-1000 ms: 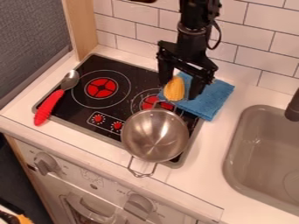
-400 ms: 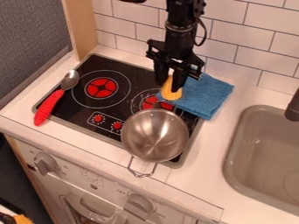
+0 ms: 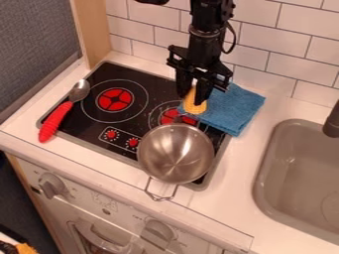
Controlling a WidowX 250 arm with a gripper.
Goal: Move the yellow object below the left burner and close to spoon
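Well, the claw (image 3: 191, 98) gripped the corn (image 3: 195, 106), its fingers hiding the upper part; at right, the sink (image 3: 267, 171) was cut off.

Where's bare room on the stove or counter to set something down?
Stovetop: small patch between left burner, spoon and dials. Counter: strip between cloth and sink; another along the front, left of the pan's wire handle. Crowded: right burner, with pan, cloth, yellow object and hand bunched there.
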